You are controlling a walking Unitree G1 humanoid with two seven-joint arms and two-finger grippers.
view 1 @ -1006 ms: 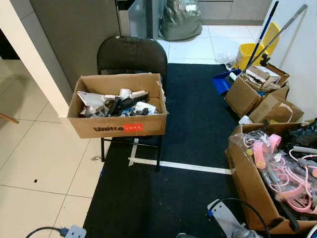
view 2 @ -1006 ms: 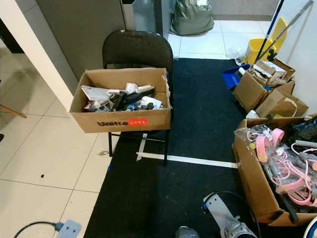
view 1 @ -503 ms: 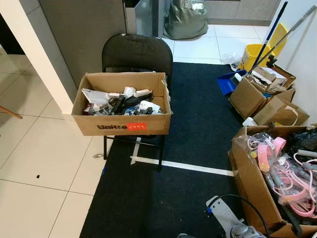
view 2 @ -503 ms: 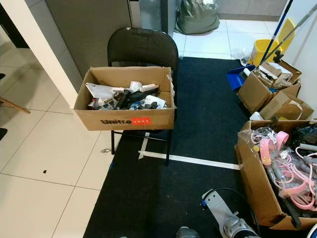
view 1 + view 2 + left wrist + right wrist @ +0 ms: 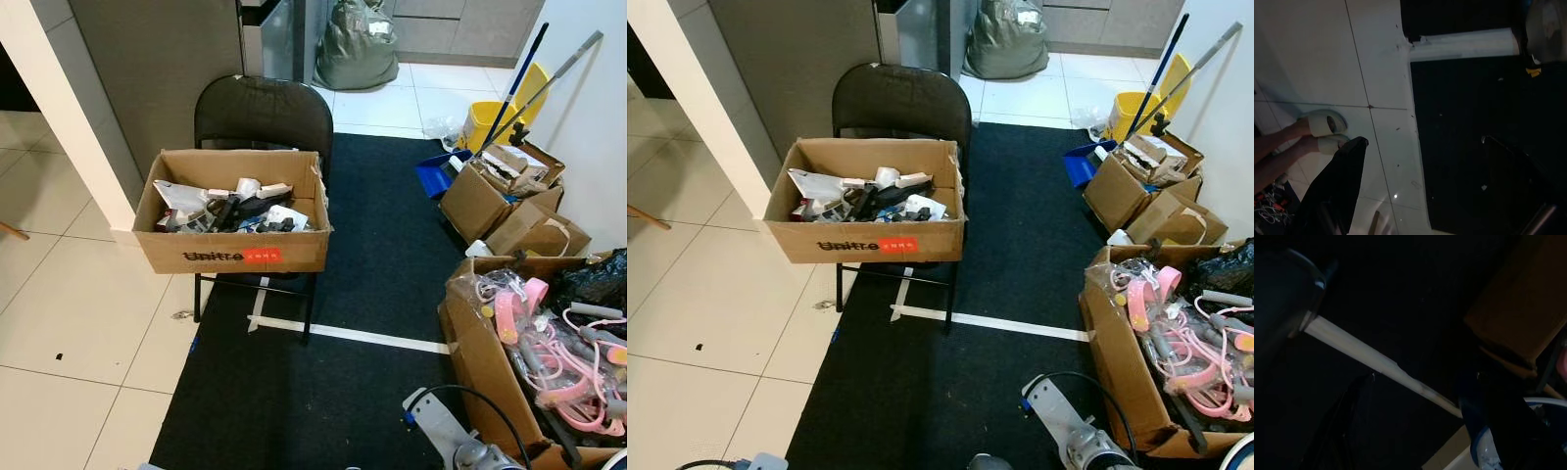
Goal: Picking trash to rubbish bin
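I see the trash-filled cardboard box [image 5: 233,217] on the black folding chair [image 5: 260,116] at the black mat's [image 5: 362,294] left edge; right-edge cartons [image 5: 495,196], a mop bucket [image 5: 487,116] and a box of pink cables [image 5: 534,357] crowd the path. Since a second ago my view has only swayed; nothing moved. Right arm [image 5: 1068,436] hangs low; left gripper [image 5: 1339,191] over tile near a person's slippered feet [image 5: 1322,129] — can't tell either grip.
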